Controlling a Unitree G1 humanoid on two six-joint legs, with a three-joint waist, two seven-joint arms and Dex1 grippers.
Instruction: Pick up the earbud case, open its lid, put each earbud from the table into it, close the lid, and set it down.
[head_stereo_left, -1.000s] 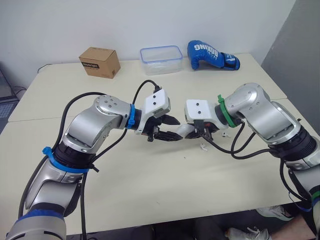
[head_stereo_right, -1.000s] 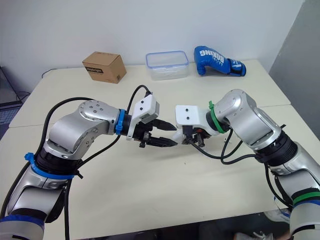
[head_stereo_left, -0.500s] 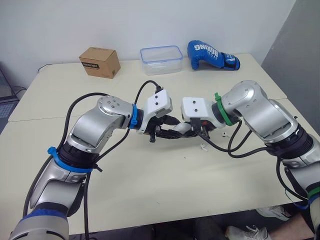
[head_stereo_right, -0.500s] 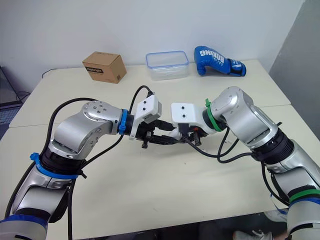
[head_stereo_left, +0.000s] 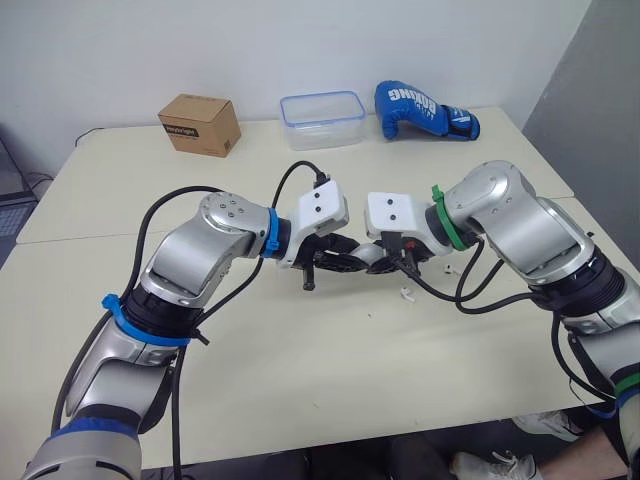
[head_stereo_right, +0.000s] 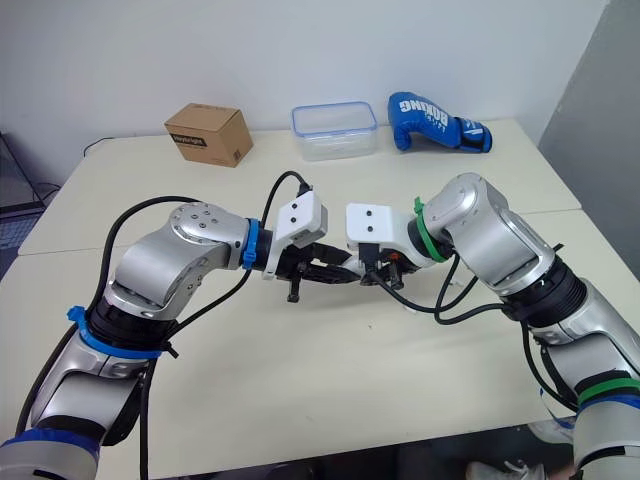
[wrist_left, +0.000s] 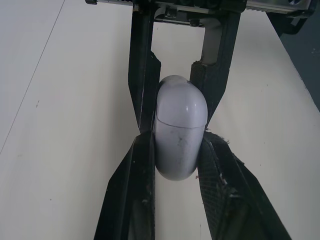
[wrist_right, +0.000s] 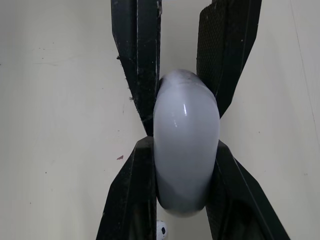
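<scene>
The white earbud case (wrist_left: 180, 135) hangs above the middle of the table, lid seam showing across it and the lid down. My left gripper (head_stereo_left: 343, 262) is shut on one end of it. My right gripper (head_stereo_left: 374, 257) is shut on the other end, so the two pairs of black fingers meet head-on around the case (wrist_right: 186, 145). One small white earbud (head_stereo_left: 407, 293) lies on the table just under my right wrist, and a second earbud (head_stereo_left: 450, 268) sits a little further right, partly behind the cable.
A cardboard box (head_stereo_left: 200, 124), a clear plastic container (head_stereo_left: 322, 119) and a blue boxing glove (head_stereo_left: 425, 110) stand along the table's far edge. A person's shoes (head_stereo_left: 490, 466) show past the near right edge.
My left gripper moved right to the case held by my right gripper, and its fingers went from open to shut on it. The right arm shifted slightly left.
</scene>
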